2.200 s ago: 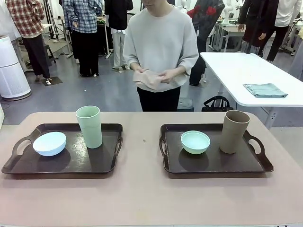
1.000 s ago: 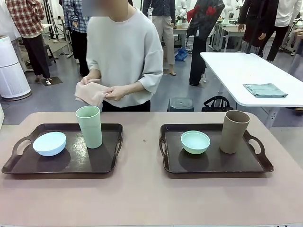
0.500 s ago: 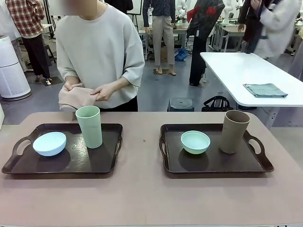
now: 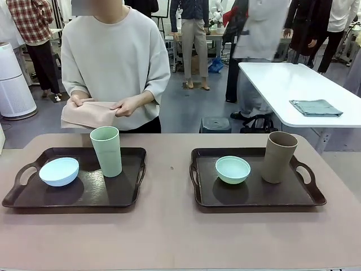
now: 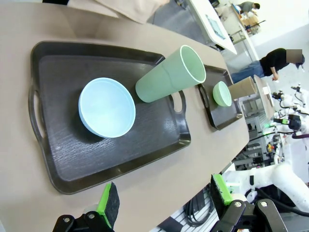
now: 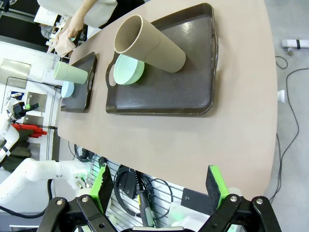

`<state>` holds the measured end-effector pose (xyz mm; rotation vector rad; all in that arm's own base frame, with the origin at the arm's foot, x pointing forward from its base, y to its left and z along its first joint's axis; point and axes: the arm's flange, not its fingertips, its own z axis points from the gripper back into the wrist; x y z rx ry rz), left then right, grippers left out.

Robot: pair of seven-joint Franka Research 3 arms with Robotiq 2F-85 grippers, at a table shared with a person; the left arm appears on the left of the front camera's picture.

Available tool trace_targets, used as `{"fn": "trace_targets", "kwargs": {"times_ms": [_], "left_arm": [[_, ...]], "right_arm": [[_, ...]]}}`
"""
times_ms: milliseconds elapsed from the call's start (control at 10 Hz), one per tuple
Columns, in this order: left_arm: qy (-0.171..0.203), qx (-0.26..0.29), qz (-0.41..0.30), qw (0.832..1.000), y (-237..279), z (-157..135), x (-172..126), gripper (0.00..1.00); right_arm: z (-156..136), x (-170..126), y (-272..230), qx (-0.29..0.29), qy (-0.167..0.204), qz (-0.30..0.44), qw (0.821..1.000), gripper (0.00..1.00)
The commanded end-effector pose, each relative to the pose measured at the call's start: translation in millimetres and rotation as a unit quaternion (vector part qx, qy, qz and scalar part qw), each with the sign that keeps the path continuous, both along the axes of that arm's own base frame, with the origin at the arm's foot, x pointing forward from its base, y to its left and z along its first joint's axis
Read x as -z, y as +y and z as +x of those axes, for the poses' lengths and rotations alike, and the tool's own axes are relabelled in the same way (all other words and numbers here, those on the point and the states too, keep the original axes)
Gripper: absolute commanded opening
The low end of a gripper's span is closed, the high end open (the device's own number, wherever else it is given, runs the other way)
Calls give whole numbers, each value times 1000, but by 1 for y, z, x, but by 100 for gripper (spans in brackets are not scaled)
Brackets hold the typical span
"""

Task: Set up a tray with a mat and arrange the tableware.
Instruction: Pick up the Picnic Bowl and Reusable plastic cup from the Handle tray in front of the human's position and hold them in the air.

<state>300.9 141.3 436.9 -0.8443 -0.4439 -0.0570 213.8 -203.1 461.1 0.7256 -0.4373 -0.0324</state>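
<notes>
Two dark trays lie on the table. The left tray (image 4: 121,197) carries a pale blue bowl (image 4: 58,171) and a light green cup (image 4: 106,151). On the right tray (image 4: 254,197) sit a mint green bowl (image 4: 232,169) and a tan brown cup (image 4: 278,156). A person at the far side, behind the left tray, holds a folded beige mat (image 4: 87,113) in both hands. My left gripper (image 5: 164,203) hangs open above the table's near edge, short of the left tray (image 5: 58,159). My right gripper (image 6: 157,186) is open too, back from the right tray (image 6: 164,101).
A white side table (image 4: 293,84) with a folded grey-green cloth (image 4: 315,107) stands at the back right. Other people walk behind it. Bare tabletop (image 4: 169,231) runs between the trays and along the near edge.
The person has walked from the middle to behind the left tray, carrying the beige mat. The tableware and trays have not moved.
</notes>
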Motion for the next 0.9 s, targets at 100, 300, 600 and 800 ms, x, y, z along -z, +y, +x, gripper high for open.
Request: {"fn": "trace_targets", "kwargs": {"times_ms": [100, 300, 600, 800], "left_arm": [[-12, 5, -6, 1000, 3, 1, 0, 100], [-12, 5, -6, 1000, 3, 1, 0, 100], [-12, 5, -6, 1000, 3, 1, 0, 100], [-12, 5, -6, 1000, 3, 1, 0, 100]], "right_arm": [[1, 1, -1, -5, -6, 8, 1000, 100], [1, 1, -1, -5, -6, 8, 1000, 100], [1, 1, -1, -5, -6, 8, 1000, 100], [1, 1, -1, -5, -6, 8, 1000, 100]]}}
